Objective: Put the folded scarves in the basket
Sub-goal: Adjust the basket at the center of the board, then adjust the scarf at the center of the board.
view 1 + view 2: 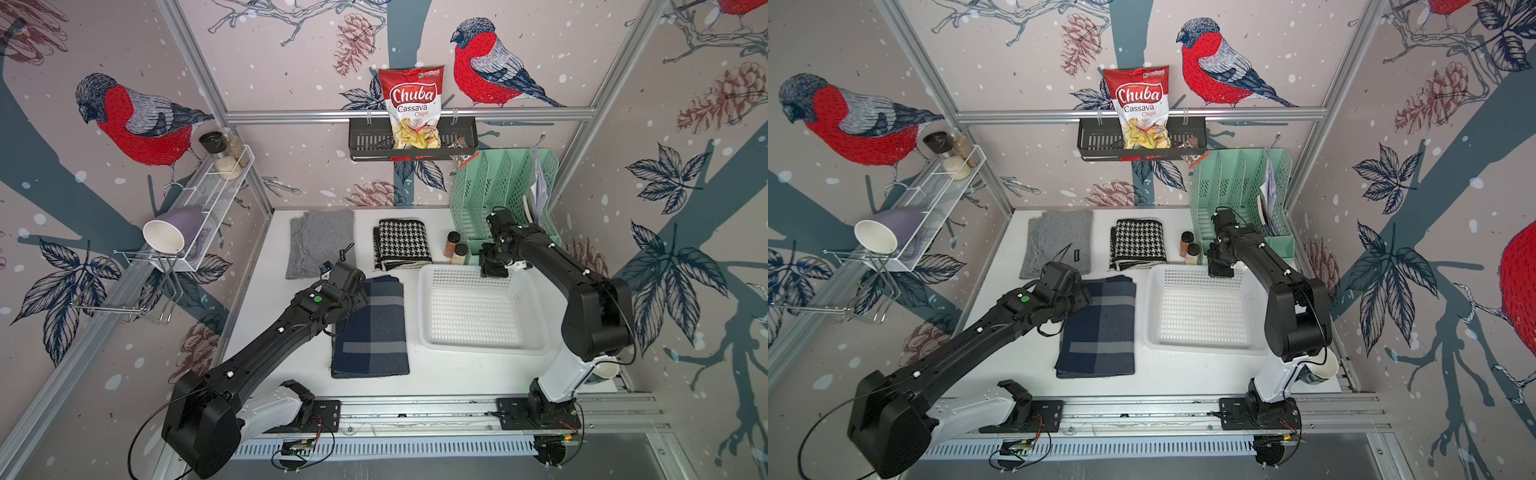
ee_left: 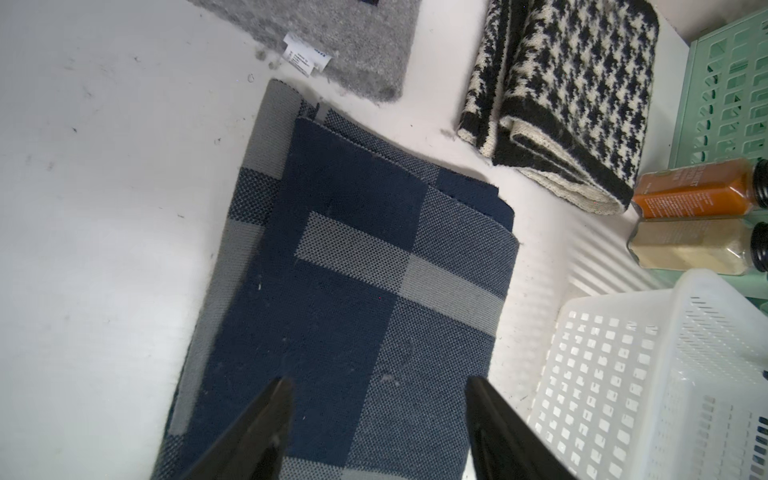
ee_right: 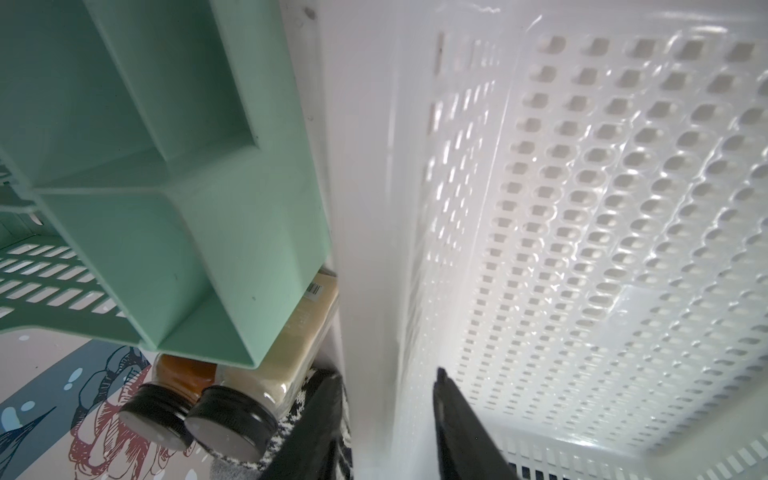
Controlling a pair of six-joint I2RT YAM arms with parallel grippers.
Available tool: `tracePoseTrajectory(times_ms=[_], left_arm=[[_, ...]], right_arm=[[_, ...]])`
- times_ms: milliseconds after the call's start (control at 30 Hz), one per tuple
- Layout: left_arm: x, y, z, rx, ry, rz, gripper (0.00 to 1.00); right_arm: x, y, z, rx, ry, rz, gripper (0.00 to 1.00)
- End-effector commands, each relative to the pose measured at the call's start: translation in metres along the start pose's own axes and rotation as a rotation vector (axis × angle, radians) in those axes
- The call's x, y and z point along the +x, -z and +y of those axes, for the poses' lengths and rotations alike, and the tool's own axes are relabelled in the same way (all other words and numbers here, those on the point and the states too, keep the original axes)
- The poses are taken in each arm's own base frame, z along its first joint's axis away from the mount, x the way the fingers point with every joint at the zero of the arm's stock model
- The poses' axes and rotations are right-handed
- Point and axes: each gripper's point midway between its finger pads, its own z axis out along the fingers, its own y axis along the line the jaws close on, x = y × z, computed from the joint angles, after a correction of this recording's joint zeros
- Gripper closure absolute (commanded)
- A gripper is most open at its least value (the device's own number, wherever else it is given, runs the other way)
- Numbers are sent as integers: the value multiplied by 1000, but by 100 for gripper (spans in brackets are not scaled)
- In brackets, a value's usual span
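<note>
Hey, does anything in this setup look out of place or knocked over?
The purple mug lies on its side on the white wire shelf, mouth facing outward, instead of standing upright. Nothing looks spilled.

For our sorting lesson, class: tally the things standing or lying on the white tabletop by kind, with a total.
Folded scarves: 3 (grey, houndstooth, navy)
Spice jars: 2
White basket: 1
Green file organiser: 1
Cup: 1
Total: 8

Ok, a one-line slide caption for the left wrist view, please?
Jaws open, left gripper poised over the folded navy plaid scarf, white basket alongside.
</note>
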Motion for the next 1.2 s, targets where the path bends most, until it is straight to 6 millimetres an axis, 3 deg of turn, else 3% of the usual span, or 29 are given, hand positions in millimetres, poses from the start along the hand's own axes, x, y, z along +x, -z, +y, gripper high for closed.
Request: tracePoseTrajectory(times_ms=[0, 200, 400, 500, 600, 700, 867, 1033, 1167], left_arm=[[-6, 5, 6, -36, -26, -30, 29], [-21, 8, 10, -68, -62, -57, 30], [-50, -6, 37, -111, -38, -48, 36], [-64, -22, 49, -137, -38, -30, 39], [-71, -43, 61, -182, -43, 6, 46], [-76, -64, 71, -228, -49, 36, 59], [-90, -86, 61, -157, -46, 10, 58], [-93, -105, 57, -135, -48, 29, 59], [-90, -116, 69, -190, -43, 44, 61]], right_arm=[[-5, 13, 6, -44, 15, -29, 48], [-7, 42, 13, -119, 51, -61, 40], [10, 90, 30, -250, 207, -166, 40], [35, 124, 49, -384, 396, -238, 44], [79, 142, 61, -536, 673, -229, 51], [120, 141, 49, -633, 926, -161, 55], [171, 125, 15, -631, 1229, -67, 54], [196, 107, -16, -562, 1385, -36, 54], [207, 104, -24, -566, 1409, 2, 54]])
